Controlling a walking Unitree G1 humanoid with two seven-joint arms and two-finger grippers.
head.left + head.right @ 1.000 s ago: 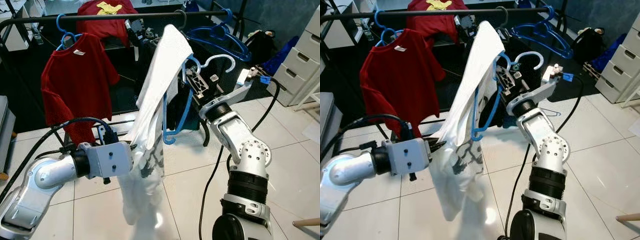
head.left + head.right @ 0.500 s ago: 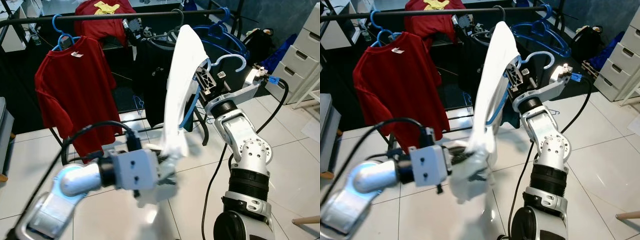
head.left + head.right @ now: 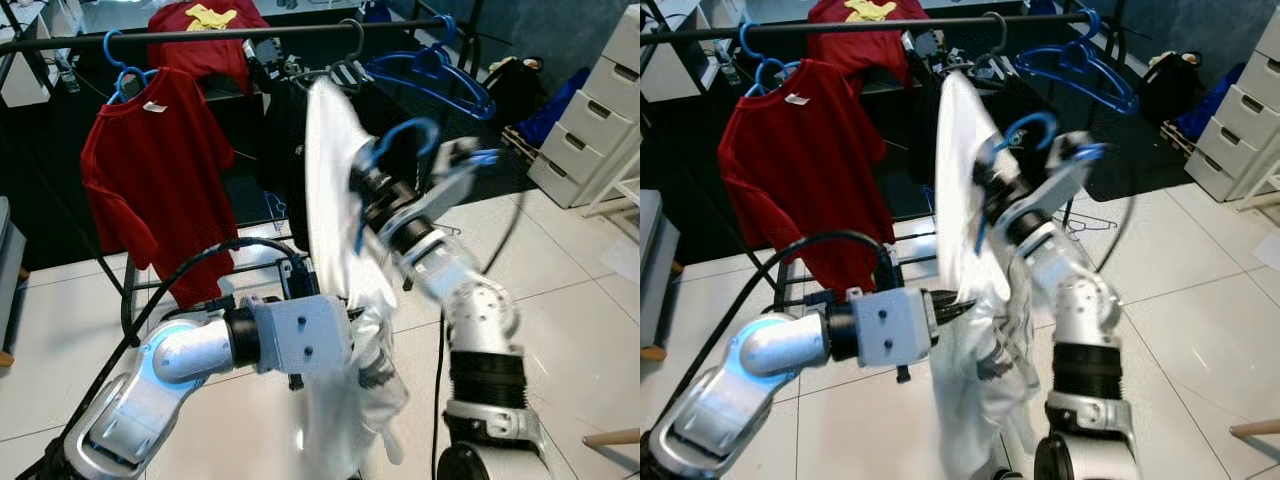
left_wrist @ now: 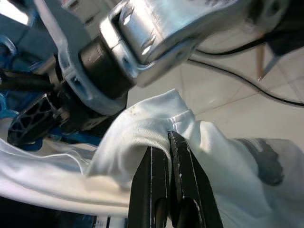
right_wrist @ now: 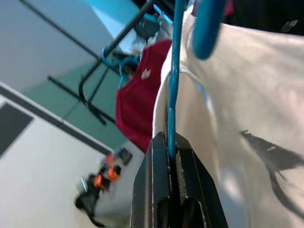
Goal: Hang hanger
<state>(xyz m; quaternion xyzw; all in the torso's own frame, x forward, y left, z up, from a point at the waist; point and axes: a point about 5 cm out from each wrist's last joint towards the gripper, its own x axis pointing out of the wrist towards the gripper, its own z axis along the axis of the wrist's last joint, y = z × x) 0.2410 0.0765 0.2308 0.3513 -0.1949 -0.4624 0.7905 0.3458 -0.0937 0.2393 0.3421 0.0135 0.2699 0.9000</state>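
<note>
A white T-shirt (image 3: 335, 230) hangs on a blue hanger whose hook (image 3: 400, 135) rises just below the black rail (image 3: 200, 35). My right gripper (image 5: 171, 142) is shut on the hanger's thin blue wire (image 5: 173, 95), with the arm raised in the middle of the scene. Lower down, my left gripper (image 4: 164, 140) is shut on a fold of the white shirt (image 4: 152, 123), close under the right forearm (image 3: 440, 275). The shirt's lower part bunches around the left gripper (image 3: 355, 340) and drapes toward the floor.
A red shirt (image 3: 150, 170) hangs on a blue hanger at the rail's left. A dark garment (image 3: 290, 130) and empty blue hangers (image 3: 430, 75) hang toward the rail's right. White drawers (image 3: 595, 120) stand at the far right. The floor is of pale tiles (image 3: 580, 300).
My right arm has swung left with the hanger, toward the rail's middle. The left gripper has moved right and closer in with the shirt's fabric, which now bunches around it.
</note>
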